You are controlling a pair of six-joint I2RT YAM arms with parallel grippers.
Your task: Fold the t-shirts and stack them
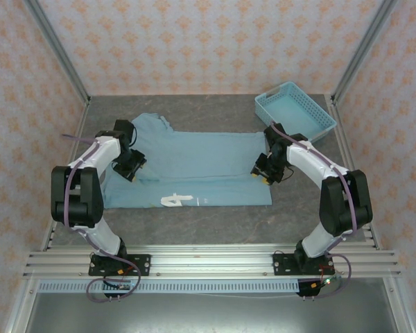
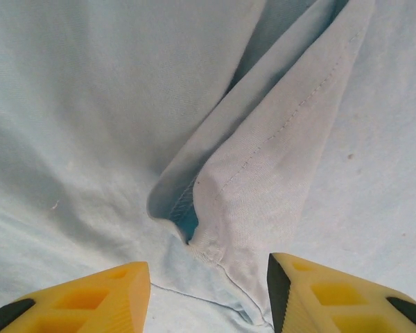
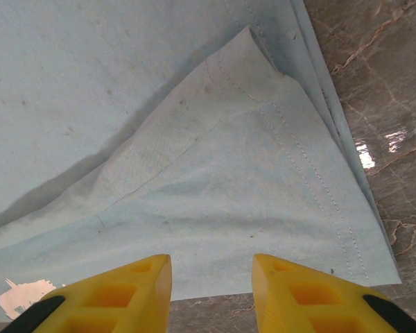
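Observation:
A light teal-blue t-shirt (image 1: 194, 166) lies spread across the middle of the dark table, its white print (image 1: 175, 200) near the front edge. My left gripper (image 1: 130, 165) hovers low over the shirt's left part. In the left wrist view its jaws (image 2: 209, 277) stand apart, and a raised hemmed fold of the shirt (image 2: 263, 173) runs down between them without being pinched. My right gripper (image 1: 263, 171) is over the shirt's right end. Its yellow fingers (image 3: 211, 267) are apart above the shirt's folded corner (image 3: 249, 173) and its edge, gripping nothing.
A light blue plastic lattice basket (image 1: 295, 111) stands at the back right of the table. Bare marbled tabletop (image 3: 388, 104) shows to the right of the shirt's edge. Patterned walls close in the table on three sides.

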